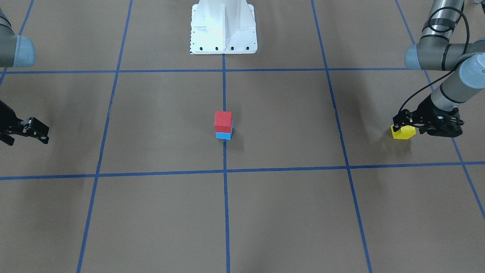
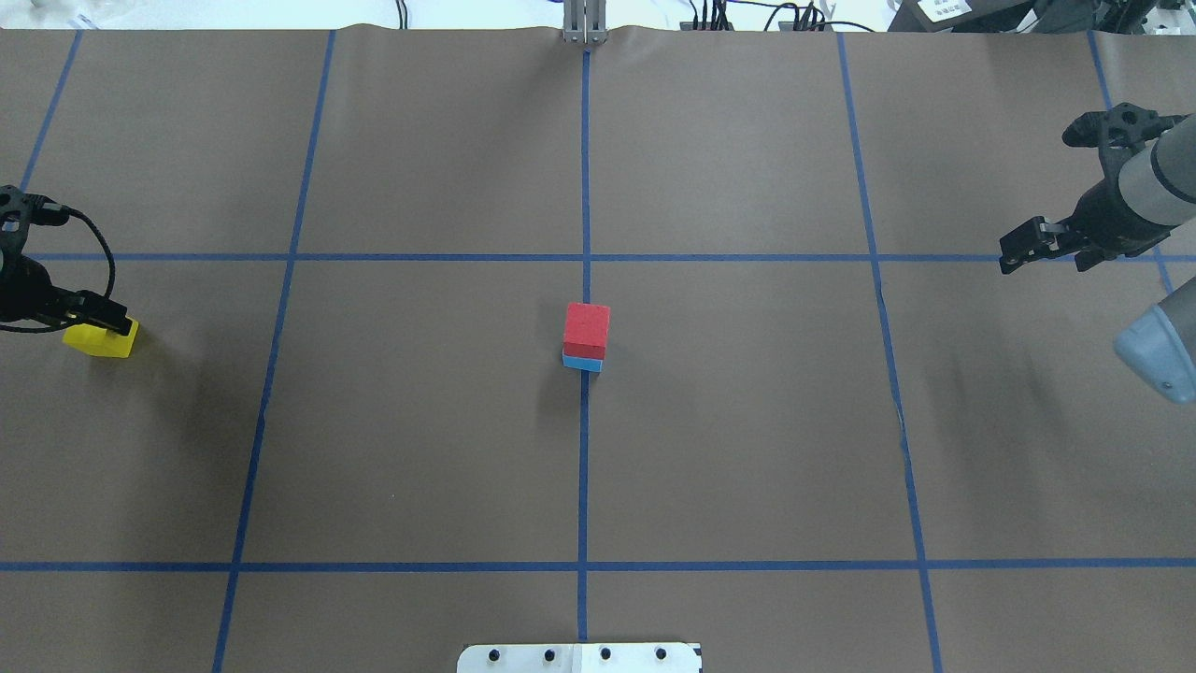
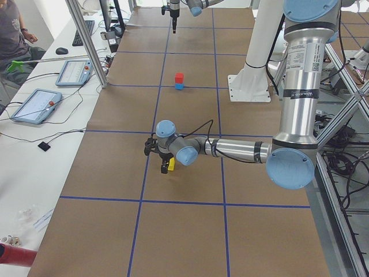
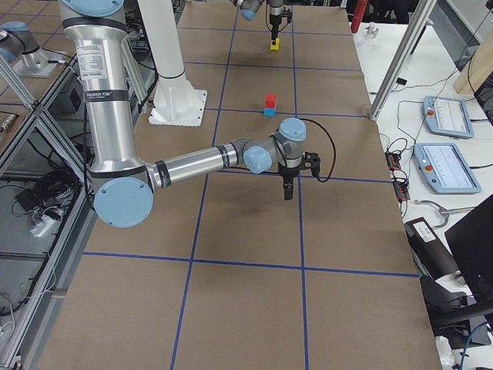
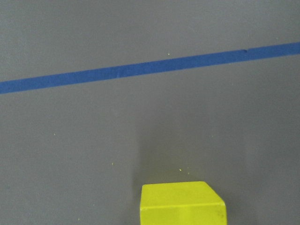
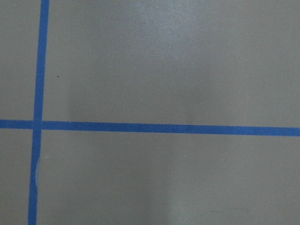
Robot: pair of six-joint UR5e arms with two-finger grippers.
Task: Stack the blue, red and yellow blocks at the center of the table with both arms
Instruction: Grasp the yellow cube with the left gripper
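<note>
**Front-facing view.** The red block (image 1: 222,120) sits squarely on the blue block (image 1: 223,135) on the table (image 1: 159,125). The yellow block (image 1: 403,132) lies well away from the red block, on the robot's left. The left tool (image 1: 407,127) is spread wide, with a finger on either side of the yellow block. I cannot tell whether the fingers are pressing it. The right tool (image 1: 26,136) hangs well apart on the red block's other side, spread wide and empty.

**Overhead view.** The yellow block looks turned out of line with the red block's edges.

**Left side view.** The yellow block shows low between the near tool's fingers, with the red block far beyond it.

**Left wrist view.** Only the yellow block's top shows, at the bottom edge, and no fingers are visible.

The step in hand appears to be gripping the yellow block.
- Close on two flat, opposite faces, not on the corners.
- Lift straight up, clear above the red block's top, before moving across.
- Turn the wrist until the edges match the red block.
- Lower gently until the yellow block touches the red one, then release and leave upward.

A sideways nudge could topple the two stacked blocks.
</note>
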